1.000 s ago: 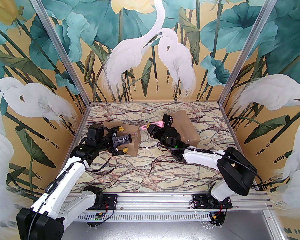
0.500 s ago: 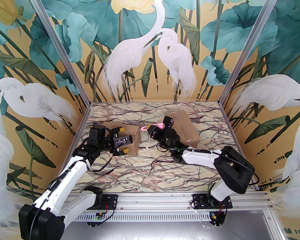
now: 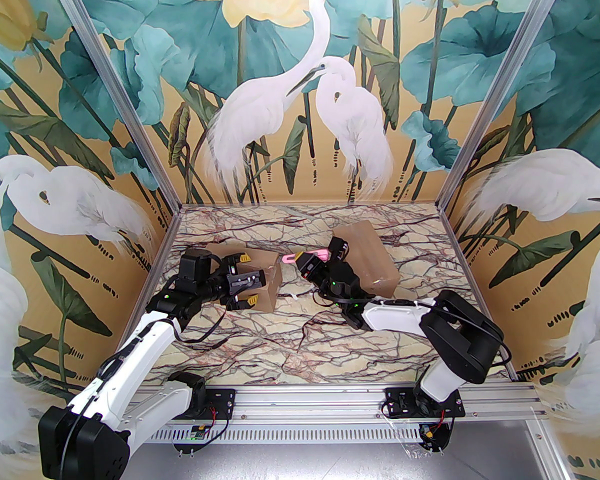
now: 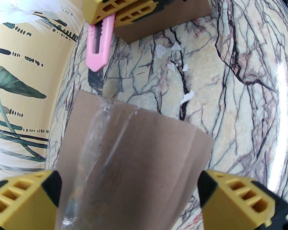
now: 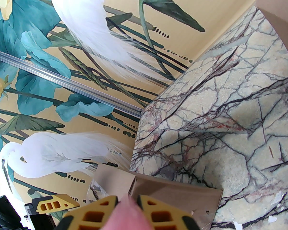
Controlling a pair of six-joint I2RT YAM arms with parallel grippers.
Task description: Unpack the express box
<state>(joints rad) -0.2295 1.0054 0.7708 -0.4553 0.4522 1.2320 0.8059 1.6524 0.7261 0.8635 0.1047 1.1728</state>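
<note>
1. Left of centre in the top view, the small brown cardboard box [image 3: 269, 288] sits on the marble-patterned counter [image 3: 300, 348]. The left arm's yellow fingers [image 3: 243, 257] are spread wide, one either side of it, with no visible squeeze
2. The right arm's yellow fingers [image 4: 115, 6] are pinching the pink utility knife [image 4: 99, 49], its dark blade [image 4: 95, 80] out and pointing down the frame at the box
3. Here's the change: over the last second the right arm has drawn its elbow in toward the middle of the frame, and the knife has dropped flatter and crept closer to the box. The left arm has barely budged
4. In the left wrist view the blade tip is now right at the box's far edge, at the end of the strip of clear tape [image 4: 96, 138] running along the top. Whether it is actually touching, I can't tell
5. My read: the approach is about finished and slitting that tape comes next, since no flap looks lifted yet
6. The larger brown cardboard box [image 3: 370, 255] lies right of centre behind the right arm, and white scraps [image 4: 186, 97] dot the counter between the two boxes
7. One worry: with the left fingers unclamped, the box could slide when the blade pushes in
</note>
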